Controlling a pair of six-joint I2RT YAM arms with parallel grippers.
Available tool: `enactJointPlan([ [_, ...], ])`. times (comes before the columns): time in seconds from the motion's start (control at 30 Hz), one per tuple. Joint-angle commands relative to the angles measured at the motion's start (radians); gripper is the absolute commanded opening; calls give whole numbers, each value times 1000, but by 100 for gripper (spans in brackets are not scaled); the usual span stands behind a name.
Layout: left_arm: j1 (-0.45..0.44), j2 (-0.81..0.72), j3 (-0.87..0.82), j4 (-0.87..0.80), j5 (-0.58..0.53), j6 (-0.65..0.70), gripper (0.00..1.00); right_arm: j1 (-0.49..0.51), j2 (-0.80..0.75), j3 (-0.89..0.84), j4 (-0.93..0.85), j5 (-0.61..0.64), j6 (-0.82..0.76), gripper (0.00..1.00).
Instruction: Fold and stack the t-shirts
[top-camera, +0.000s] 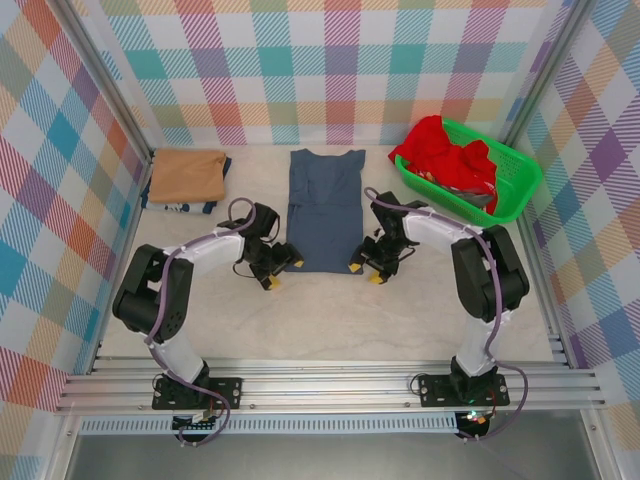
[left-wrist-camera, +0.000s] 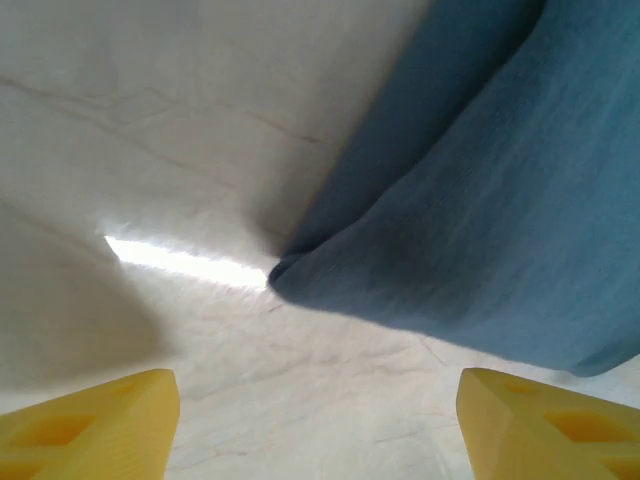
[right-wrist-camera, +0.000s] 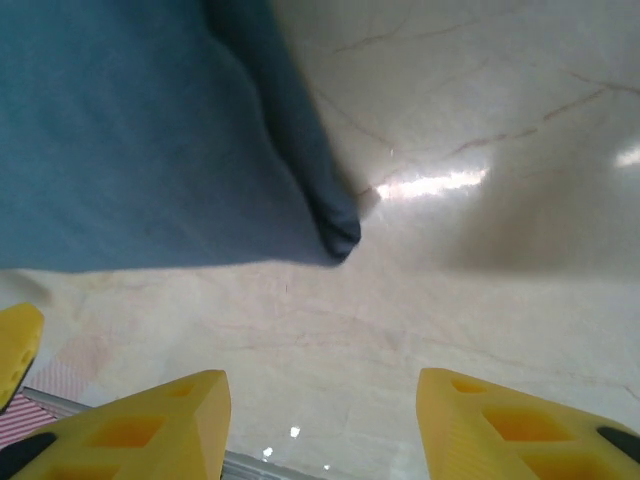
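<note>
walls (top-camera: 340, 60): pastel plaid panels on three sides | frame posts (top-camera: 105, 80): grey metal, at the back corners | worktop (top-camera: 330, 320): pale, marble-veined, glossy | rails (top-camera: 330, 385): aluminium, along the near edge | light: bright glare streak (left-wrist-camera: 190, 262) on the worktop in the left wrist view, soft shadow beside it

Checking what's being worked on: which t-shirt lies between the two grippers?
The slate-blue t-shirt, spread mid-table between left gripper and right gripper; the tan t-shirt sits folded far left, the red t-shirt in the green basket.
</note>
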Motion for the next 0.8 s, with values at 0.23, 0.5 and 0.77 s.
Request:
enactJointPlan([
  [0.23,-7,85,8,181,14,-22,53,-5,96,59,87,3,3,41],
  [0.5,-7,118,21,246,8,-17,2,-4,109,73,100,18,-3,7],
  [0.77,-29,-24,-71,137,44,-4,0,24,11,48,6,-5,-47,0],
])
